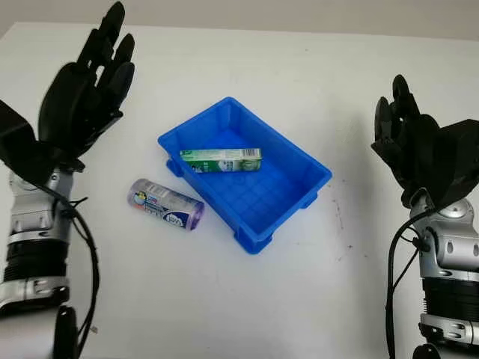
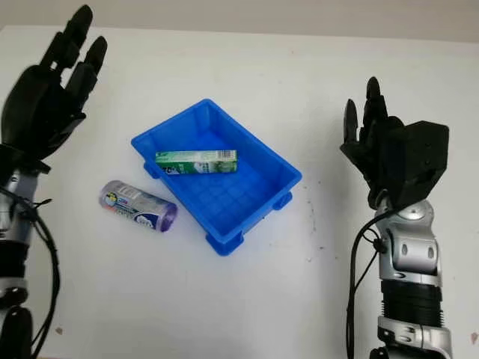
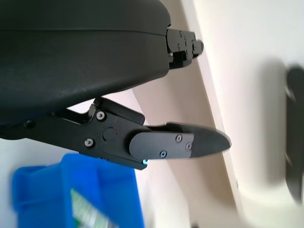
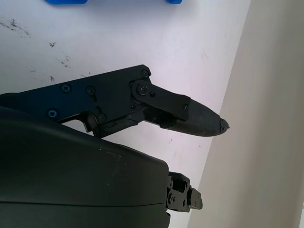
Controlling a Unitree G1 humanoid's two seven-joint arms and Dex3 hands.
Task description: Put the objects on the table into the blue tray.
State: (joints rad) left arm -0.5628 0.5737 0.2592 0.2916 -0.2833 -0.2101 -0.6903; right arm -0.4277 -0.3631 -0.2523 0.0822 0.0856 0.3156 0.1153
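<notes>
A blue tray (image 1: pixel 299 161) sits mid-table, turned at an angle. Inside it lies a green and white box (image 1: pixel 221 159), resting against the tray's near-left wall. Just left of the tray, a clear purple-tinted tube with a blue and white label (image 1: pixel 165 204) lies on its side on the table. My left hand (image 1: pixel 86 93) is raised above the table's left side, open and holding nothing, well apart from the tube. My right hand (image 1: pixel 415 146) is raised at the right side, open, away from the tray. The left wrist view catches the tray (image 3: pixel 116 190) and the box (image 3: pixel 88 213).
The white table (image 1: pixel 247 299) has small dark specks to the right of the tray (image 1: pixel 340 217). A pale wall meets the table's far edge (image 1: pixel 299 26). Open table surface lies in front of the tray and on both sides.
</notes>
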